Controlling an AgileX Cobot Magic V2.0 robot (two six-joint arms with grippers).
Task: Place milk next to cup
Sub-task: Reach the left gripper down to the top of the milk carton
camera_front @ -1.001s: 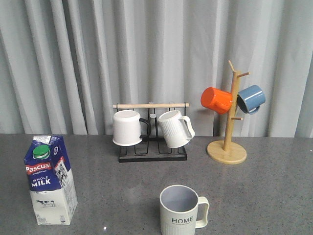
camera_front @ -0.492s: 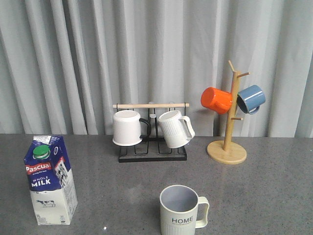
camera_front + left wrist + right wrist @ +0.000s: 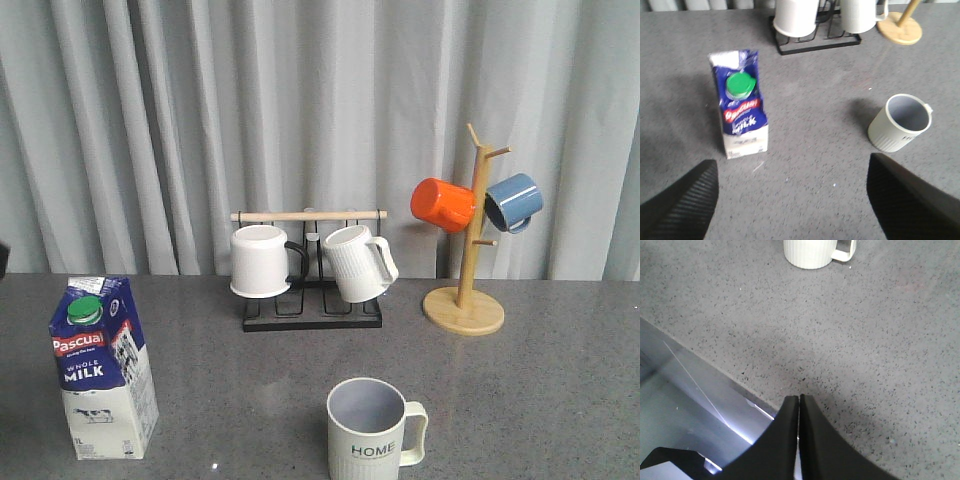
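Observation:
The milk carton [image 3: 102, 368] stands upright at the front left of the grey table, blue and white with a green cap. It also shows in the left wrist view [image 3: 741, 116]. The cream "HOME" cup [image 3: 372, 430] stands at the front centre, handle to the right; it shows in the left wrist view [image 3: 901, 123] and the right wrist view [image 3: 812, 252]. My left gripper [image 3: 792, 190] is open and empty, hovering above the table short of the carton. My right gripper [image 3: 799, 399] is shut and empty over the table's front edge.
A black rack [image 3: 312, 310] at the back centre holds a white black-handled mug [image 3: 260, 261] and a white ribbed mug [image 3: 358, 262]. A wooden mug tree [image 3: 465, 305] at the back right holds an orange mug [image 3: 442, 204] and a blue mug [image 3: 514, 201]. Grey curtain behind.
A small dark shape has appeared at the left edge of the front view. The carton and the mugs have not moved.

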